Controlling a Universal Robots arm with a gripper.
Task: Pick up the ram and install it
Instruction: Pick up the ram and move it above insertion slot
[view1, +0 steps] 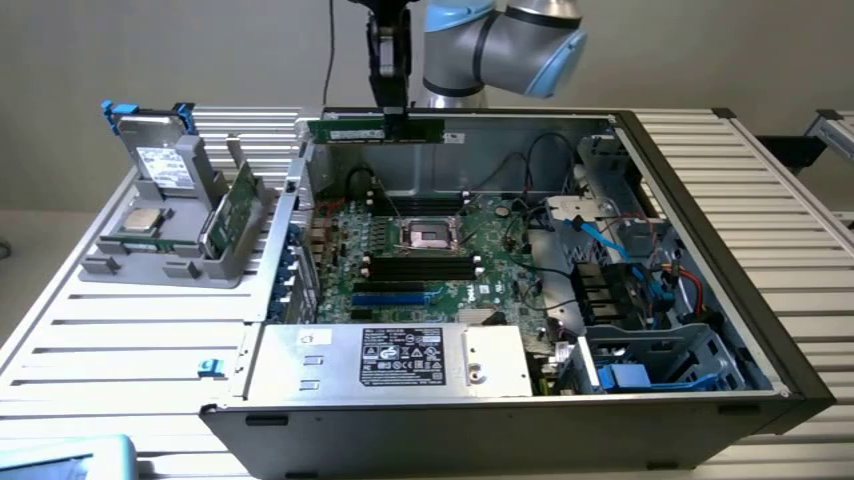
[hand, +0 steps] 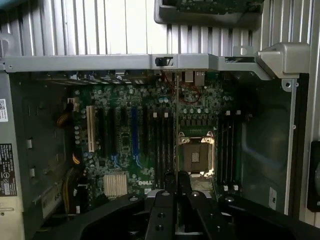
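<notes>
Fingers (view1: 392, 110) of the gripper (view1: 394, 123) were clamped on the ram (view1: 350, 130) at its middle, the stick held level, well above the motherboard (view1: 400, 235) beneath them, so the pick-up was judged done and the seating in a slot not yet done.

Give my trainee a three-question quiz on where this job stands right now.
1. True or false: the ram hangs level above the open computer case.
2. What does the pincer grip? A) the ram B) a drive C) nothing
3. On which side of the exterior view does the grey parts rack stand?
Key: 1 true; 2 A; 3 the left.
</notes>
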